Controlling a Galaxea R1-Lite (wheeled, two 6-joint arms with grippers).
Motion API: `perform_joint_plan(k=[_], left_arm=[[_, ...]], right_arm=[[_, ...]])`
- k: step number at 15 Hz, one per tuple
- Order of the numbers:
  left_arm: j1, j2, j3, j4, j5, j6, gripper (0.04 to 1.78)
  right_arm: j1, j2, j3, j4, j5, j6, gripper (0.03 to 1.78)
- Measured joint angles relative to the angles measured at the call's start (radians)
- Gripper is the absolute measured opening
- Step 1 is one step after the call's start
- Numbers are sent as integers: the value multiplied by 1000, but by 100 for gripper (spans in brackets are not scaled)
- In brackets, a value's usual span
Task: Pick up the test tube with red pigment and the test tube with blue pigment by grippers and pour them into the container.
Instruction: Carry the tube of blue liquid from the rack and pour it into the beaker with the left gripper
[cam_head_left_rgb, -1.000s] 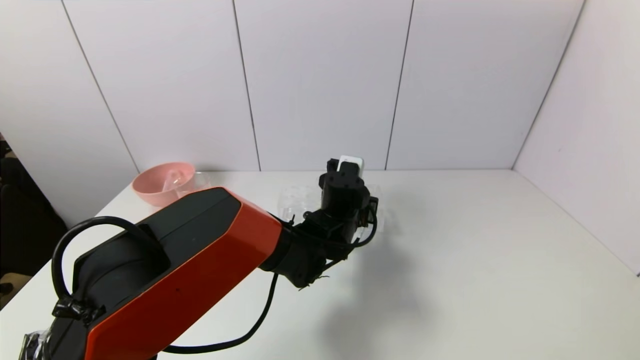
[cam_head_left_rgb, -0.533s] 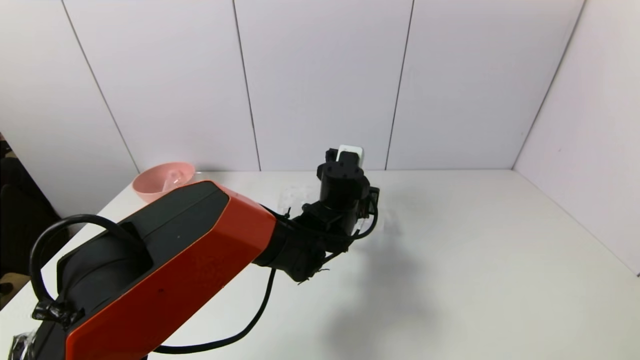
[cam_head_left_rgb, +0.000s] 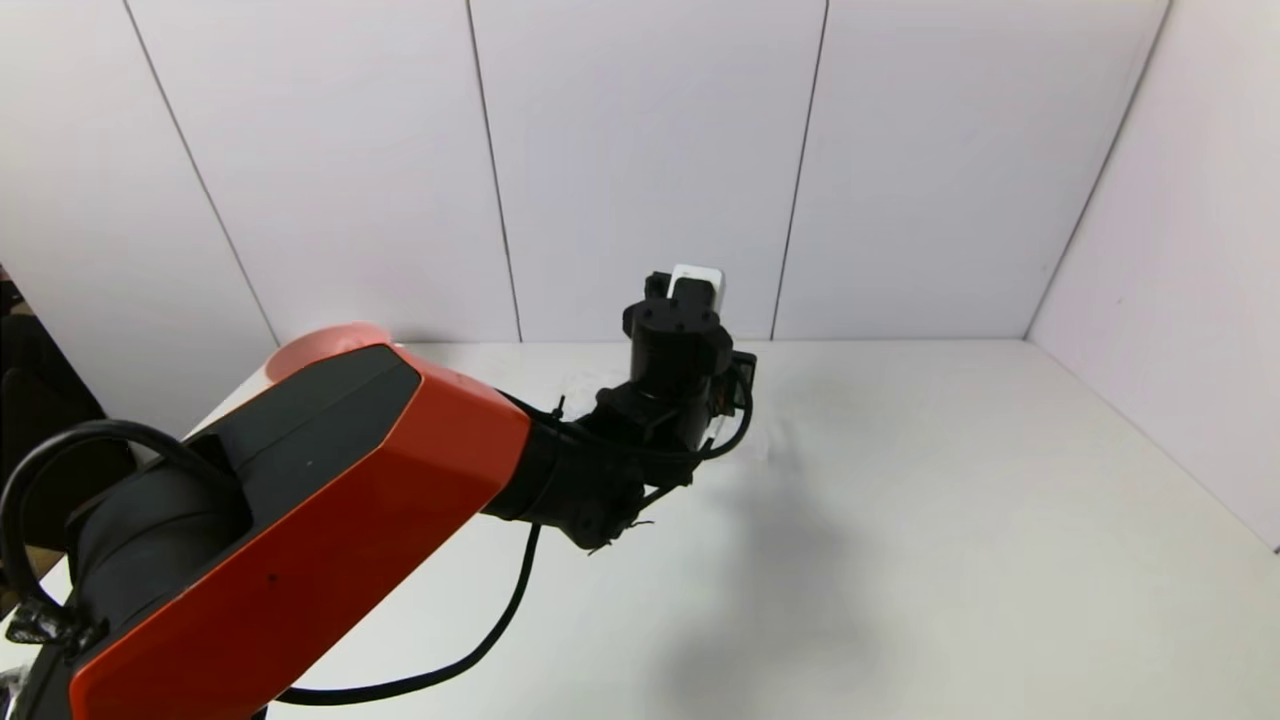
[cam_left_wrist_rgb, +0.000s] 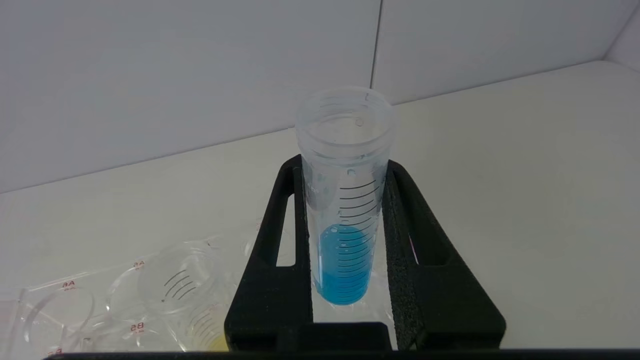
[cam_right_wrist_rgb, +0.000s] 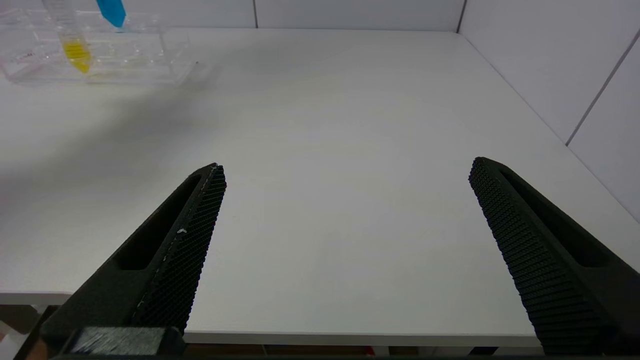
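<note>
My left gripper (cam_left_wrist_rgb: 344, 167) is shut on the test tube with blue pigment (cam_left_wrist_rgb: 345, 260), one black finger pressed against each side. The tube stands upright with its open mouth up, and its blue tip (cam_right_wrist_rgb: 111, 12) hangs above the clear rack (cam_right_wrist_rgb: 150, 65). In the head view my left arm's wrist (cam_head_left_rgb: 680, 340) is raised over the table's far middle and hides the tube. My right gripper (cam_right_wrist_rgb: 347, 167) is open and empty over the table's near edge. The test tube with red pigment and the container are out of view.
A tube with yellow liquid (cam_right_wrist_rgb: 76, 52) stands in the rack beside the lifted tube. A sliver of the pink bowl (cam_head_left_rgb: 320, 335) shows behind my left arm at the far left. Walls close off the table at the back and on the right.
My left arm has risen with the blue tube in its grip. The orange forearm now covers most of the pink bowl and the black wrist much of the rack in the head view.
</note>
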Motion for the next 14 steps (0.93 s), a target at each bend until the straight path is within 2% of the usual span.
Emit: perform_joint_plan(k=[14], left_arm=[[-21, -95, 39, 18, 5, 17, 44]], right_arm=[[0, 0, 0, 0, 0, 0, 177]])
